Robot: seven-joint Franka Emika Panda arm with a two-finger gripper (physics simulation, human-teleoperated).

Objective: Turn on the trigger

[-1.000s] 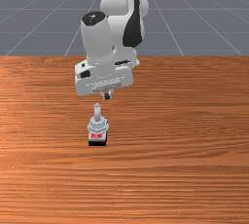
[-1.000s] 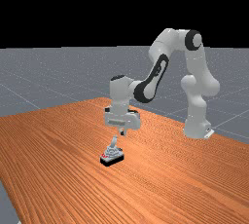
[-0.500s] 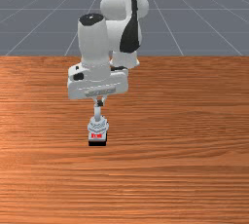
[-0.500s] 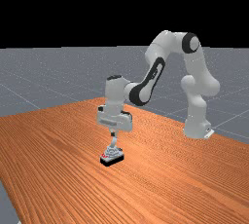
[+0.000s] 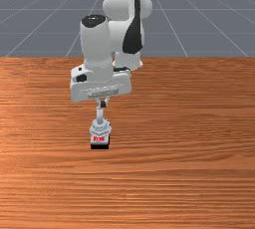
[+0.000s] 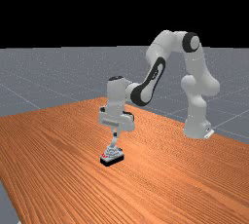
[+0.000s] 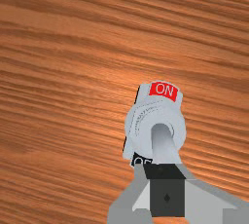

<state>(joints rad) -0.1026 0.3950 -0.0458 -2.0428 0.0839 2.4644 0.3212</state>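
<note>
So front view first: the gripper (image 5: 102, 104) has its tips right by the top of the lever (image 5: 99, 115), on the arm's side of it, and the switch (image 5: 100, 129) sits below them on the wood table (image 5: 199, 163), toward the camera. Can't tell if they're actually touching. Far view shows the same deal, hand coming down over the lever, the black base (image 6: 112, 160) under the tips and the arm (image 6: 141, 93) reaching in from the far view's right, so it's behind the jaws and out of the push path. Wrist view's the handy one: jaws closed up on each other, nothing pinched, which makes sense if you want one solid poker. Lever leans toward the jaws, the OFF label (image 7: 141, 160) is just by them, and the red ON label (image 7: 164, 89) is on the side away from them. So it looks off to me, and the next move's a shove toward ON. Only snag I'd watch is the round collar (image 7: 133, 125): go too low and the tips could jam on it, too high and they'd skip over the lever.
</note>
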